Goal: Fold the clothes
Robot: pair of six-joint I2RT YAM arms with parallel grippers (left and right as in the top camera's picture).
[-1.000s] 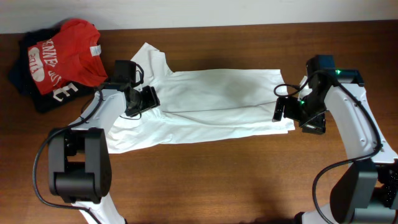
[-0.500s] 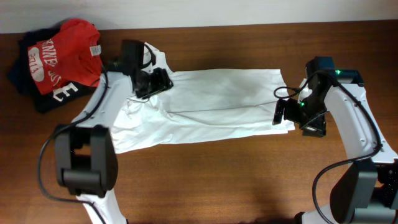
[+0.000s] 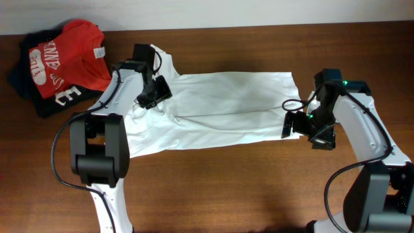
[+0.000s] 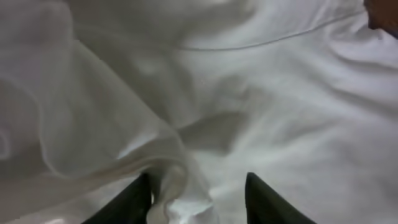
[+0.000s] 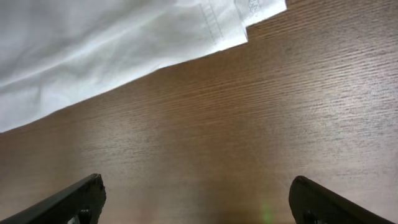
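The white T-shirt (image 3: 226, 103) lies spread sideways across the middle of the wooden table (image 3: 226, 188), rumpled at its left end. My left gripper (image 3: 154, 96) is low over that left end. In the left wrist view the gripper (image 4: 199, 202) is open, with a raised fold of the shirt (image 4: 280, 112) between its jaws, close to the left finger. My right gripper (image 3: 286, 124) is at the shirt's right hem. In the right wrist view it (image 5: 202, 199) is wide open and empty over bare wood, with the shirt's hem (image 5: 93, 50) just beyond its fingertips.
A red T-shirt with white lettering (image 3: 65, 55) lies on a dark folded garment (image 3: 26, 65) at the back left corner. A pale wall strip runs along the table's far edge.
My left gripper moved from the shirt's left middle toward the far collar area, then back slightly, shifting the fabric there. My right gripper slid a little toward the front, off the hem.
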